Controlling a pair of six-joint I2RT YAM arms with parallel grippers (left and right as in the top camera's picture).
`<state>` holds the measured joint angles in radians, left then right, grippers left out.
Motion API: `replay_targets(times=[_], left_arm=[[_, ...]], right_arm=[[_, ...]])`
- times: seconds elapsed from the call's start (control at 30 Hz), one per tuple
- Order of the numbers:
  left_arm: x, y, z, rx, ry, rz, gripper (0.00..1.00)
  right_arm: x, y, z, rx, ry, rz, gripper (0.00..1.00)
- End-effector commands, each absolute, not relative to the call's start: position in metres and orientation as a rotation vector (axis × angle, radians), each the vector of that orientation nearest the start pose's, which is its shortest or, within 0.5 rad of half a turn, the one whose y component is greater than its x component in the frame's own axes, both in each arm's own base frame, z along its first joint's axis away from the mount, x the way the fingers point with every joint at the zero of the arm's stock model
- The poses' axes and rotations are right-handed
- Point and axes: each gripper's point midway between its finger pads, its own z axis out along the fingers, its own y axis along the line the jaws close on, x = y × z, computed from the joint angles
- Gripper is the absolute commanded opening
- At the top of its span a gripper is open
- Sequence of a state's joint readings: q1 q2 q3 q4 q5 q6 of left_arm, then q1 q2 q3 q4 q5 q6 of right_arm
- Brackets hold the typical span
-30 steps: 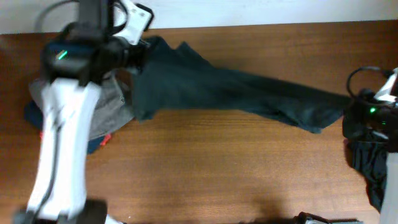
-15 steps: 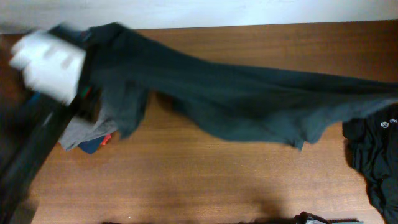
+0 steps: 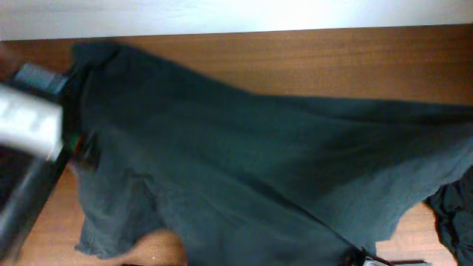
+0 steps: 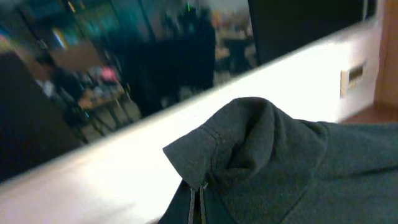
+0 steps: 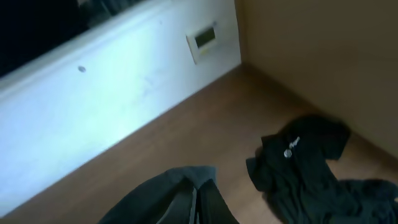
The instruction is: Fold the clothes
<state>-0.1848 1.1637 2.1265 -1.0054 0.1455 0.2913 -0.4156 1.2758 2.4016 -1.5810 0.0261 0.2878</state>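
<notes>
Covering most of table (image 3: 318, 55): stretched green T-shirt (image 3: 259, 162).

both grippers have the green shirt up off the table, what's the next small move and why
Probably lower both arms together so the dark green shirt settles flat on the table. The left gripper and the right gripper each pinch an edge and the shirt hangs spread wide above the wood, so it looks ready to lay out before folding. Steer clear of the black garment.
</notes>
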Motion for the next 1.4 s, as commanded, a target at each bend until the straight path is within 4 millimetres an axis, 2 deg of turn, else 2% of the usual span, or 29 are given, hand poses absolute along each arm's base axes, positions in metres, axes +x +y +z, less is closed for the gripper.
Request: replay_targets(times=[0.0, 0.07, 0.1, 0.27, 0.37, 0.4, 0.43, 0.47, 0.53, 0.57, 0.63, 0.67, 0.7, 0.87, 1.03, 1.13, 1.17, 1.2, 1.23, 1.27, 1.33, 1.37], left_arm=[[0.323, -0.085, 0.53, 0.515, 1.718, -0.058, 0.0], [0.37, -0.099, 0.497, 0.555, 1.799, -0.101, 0.0], [0.406, -0.111, 0.468, 0.585, 1.852, -0.142, 0.0], [0.496, -0.138, 0.379, 0.639, 1.969, -0.223, 0.0], [0.547, -0.152, 0.324, 0.647, 1.994, -0.257, 0.06], [0.561, -0.155, 0.31, 0.635, 1.996, -0.271, 0.15], [0.572, -0.157, 0.298, 0.617, 1.999, -0.281, 0.3], [0.582, -0.158, 0.285, 0.592, 2.009, -0.294, 0.41], [0.592, -0.156, 0.269, 0.527, 2.04, -0.323, 0.62], [0.594, -0.151, 0.264, 0.506, 2.058, -0.325, 0.7], [0.592, -0.139, 0.262, 0.481, 2.088, -0.311, 0.79], [0.59, -0.131, 0.264, 0.469, 2.096, -0.305, 0.95], [0.588, -0.122, 0.268, 0.453, 2.109, -0.299, 0.98], [0.559, -0.082, 0.286, 0.383, 2.194, -0.275, 0.99], [0.514, -0.052, 0.301, 0.338, 2.294, -0.258, 0.99], [0.492, -0.036, 0.301, 0.338, 2.358, -0.205, 0.99], [0.485, -0.028, 0.295, 0.313, 2.406, -0.174, 0.97], [0.479, -0.023, 0.289, 0.301, 2.445, -0.161, 0.89], [0.471, -0.021, 0.279, 0.292, 2.496, -0.165, 0.73], [0.463, -0.021, 0.268, 0.289, 2.549, -0.187, 0.62], [0.448, -0.023, 0.243, 0.288, 2.659, -0.223, 0.44], [0.441, -0.021, 0.23, 0.282, 2.711, -0.219, 0.25]], right_arm=[[0.237, -0.116, 0.474, 0.786, 2.02, -0.129, 0.04], [0.267, -0.126, 0.451, 0.803, 2.105, -0.101, 0.04], [0.299, -0.135, 0.428, 0.791, 2.18, -0.076, 0.05], [0.392, -0.144, 0.358, 0.697, 2.354, 0.126, 0.05], [0.443, -0.15, 0.317, 0.67, 2.381, 0.24, 0.05], [0.457, -0.155, 0.307, 0.664, 2.376, 0.254, 0.11], [0.472, -0.159, 0.296, 0.654, 2.37, 0.269, 0.25], [0.481, -0.162, 0.288, 0.651, 2.369, 0.277, 0.42], [0.488, -0.168, 0.275, 0.629, 2.385, 0.27, 0.53], [0.487, -0.171, 0.272, 0.617, 2.397, 0.262, 0.56], [0.478, -0.173, 0.271, 0.609, 2.42, 0.254, 0.6], [0.473, -0.174, 0.271, 0.619, 2.429, 0.253, 0.61], [0.468, -0.174, 0.273, 0.623, 2.438, 0.254, 0.62], [0.431, -0.167, 0.268, 0.678, 2.545, 0.278, 0.66], [0.392, -0.163, 0.249, 0.77, 2.714, 0.213, 0.72], [0.38, -0.159, 0.245, 0.788, 2.767, 0.221, 0.72], [0.376, -0.155, 0.245, 0.779, 2.785, 0.231, 0.72], [0.375, -0.152, 0.245, 0.754, 2.798, 0.247, 0.72], [0.377, -0.148, 0.245, 0.712, 2.802, 0.271, 0.72], [0.378, -0.144, 0.246, 0.687, 2.8, 0.302, 0.72], [0.382, -0.135, 0.248, 0.668, 2.785, 0.373, 0.72], [0.384, -0.13, 0.25, 0.657, 2.778, 0.41, 0.72]])
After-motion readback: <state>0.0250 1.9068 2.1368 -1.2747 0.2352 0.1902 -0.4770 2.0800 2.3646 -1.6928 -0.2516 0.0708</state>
